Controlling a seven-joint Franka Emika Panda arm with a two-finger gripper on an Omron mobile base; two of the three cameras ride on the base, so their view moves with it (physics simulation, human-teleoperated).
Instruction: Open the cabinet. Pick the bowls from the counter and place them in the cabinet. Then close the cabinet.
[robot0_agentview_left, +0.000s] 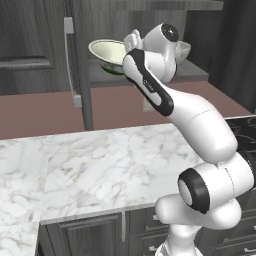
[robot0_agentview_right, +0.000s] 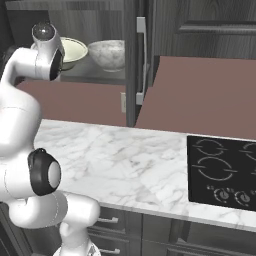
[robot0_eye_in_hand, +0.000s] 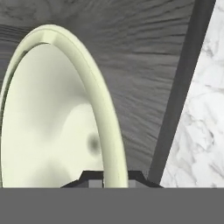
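The cabinet stands open, its door turned edge-on with the silver bar handle facing outward. The pale cream bowl hangs slightly tilted just over the cabinet shelf, and my gripper is shut on its rim. I cannot tell whether its foot touches the shelf. In the hand view the cream bowl is very close, with its rim running down between the finger tips. The marbled grey-white bowl sits upright on the same shelf beside it. The white marble counter lies below.
A black cooktop is set into the counter at the right. The open door's edge and its handle stand just right of the bowls. A closed wall-cabinet door is further right. Low dark drawers run under the counter.
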